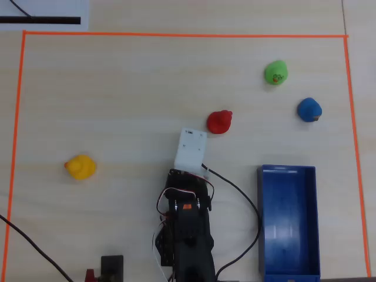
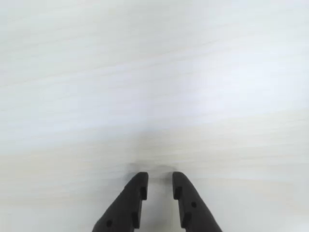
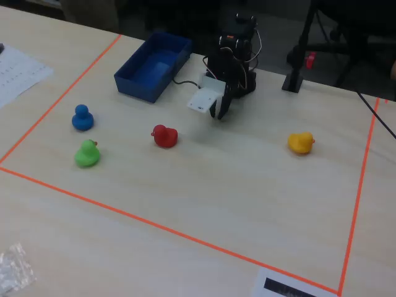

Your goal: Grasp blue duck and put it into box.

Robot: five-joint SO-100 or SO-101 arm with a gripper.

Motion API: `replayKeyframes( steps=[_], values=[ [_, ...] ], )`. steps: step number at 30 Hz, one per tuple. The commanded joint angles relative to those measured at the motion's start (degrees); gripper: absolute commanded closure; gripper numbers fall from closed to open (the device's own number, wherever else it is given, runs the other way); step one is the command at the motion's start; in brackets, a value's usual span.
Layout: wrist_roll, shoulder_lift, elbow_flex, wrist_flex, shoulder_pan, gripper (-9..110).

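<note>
The worktop (image 1: 117,94) is pale wood-grain laminate, marked off by an orange tape border (image 1: 176,35) forming a large rectangle. Inside it, in the overhead view, the blue duck (image 1: 309,110) sits near the right tape line, with the green duck (image 1: 275,73) up and to its left, well apart from the red duck (image 1: 220,121) nearer the middle. The yellow duck (image 1: 80,167) sits alone on the left side. The box (image 1: 288,220), a long blue tray (nothing visible inside), lies at lower right, below the blue duck. A white sheet with a black bar (image 1: 41,20) lies outside the tape at upper left.
</note>
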Motion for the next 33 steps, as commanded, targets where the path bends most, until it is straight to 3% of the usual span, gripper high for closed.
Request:
replayKeyframes(
  steps=[1, 19, 27, 30, 33],
  values=[
    [-0.3, -0.3, -0.2, 1.2, 0.2, 97],
    [-1.3, -1.6, -1.3, -2.5, 3.4, 95],
    [2.0, -38.2, -35.3, -28.5, 25.9, 86],
    [2.1, -50.7, -49.6, -33.8, 34.2, 72],
    [2.3, -61.2, -62.0, -37.6, 41.7, 66]
  ],
)
